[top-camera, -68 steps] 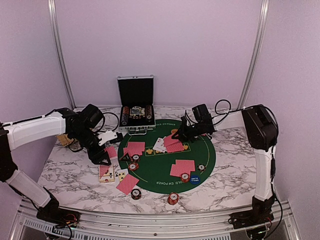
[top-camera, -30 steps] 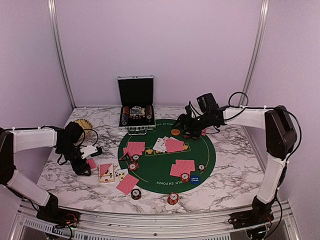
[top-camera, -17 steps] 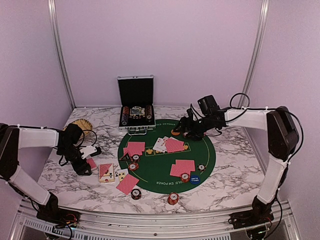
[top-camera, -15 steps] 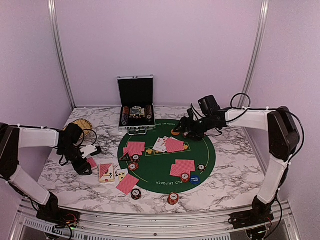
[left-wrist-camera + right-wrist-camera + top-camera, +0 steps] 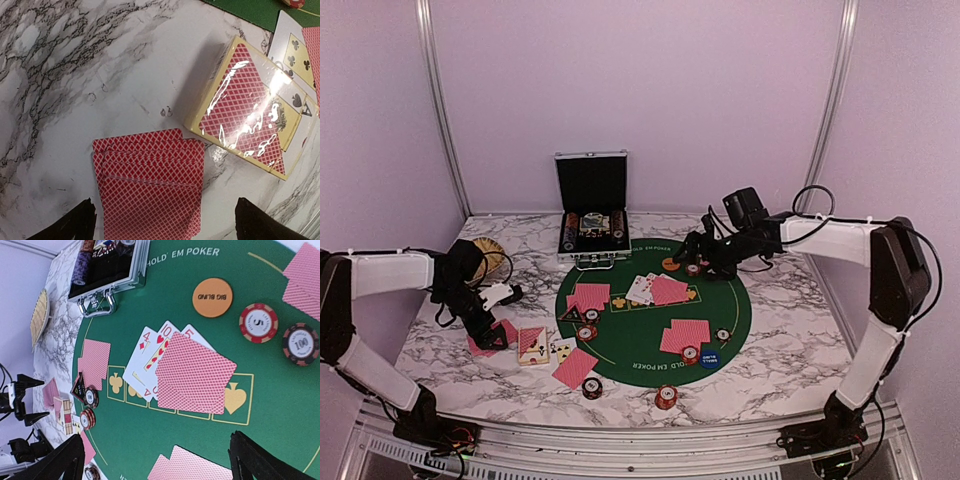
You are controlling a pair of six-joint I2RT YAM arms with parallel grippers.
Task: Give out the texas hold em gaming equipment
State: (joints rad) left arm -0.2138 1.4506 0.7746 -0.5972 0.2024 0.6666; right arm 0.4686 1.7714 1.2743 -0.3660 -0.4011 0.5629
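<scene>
Closest to me, two striped chips sit on bare marble at the worktop's near edge. A single red-backed card lies just off the green poker mat.

Out on the left, the left pincer hangs spread wide over a loose stack of red-backed cards. The stack lies flat on the marble and the pincer grips nothing. The card box is just beside the stack.

On the mat, a pair of cards with the blue small-blind disc marks one seat. Another pair marks a second.

Further in, three face-up cards are part-covered by face-down ones (the board, I'd guess). The right pincer hovers above them, fully parted and empty. Beyond it lie the orange big-blind disc, a 5 chip and a 100 chip.

At the back, the open case holds rows of chips. I'd judge the table mostly dealt, with the stray chips and that single card left to place.
</scene>
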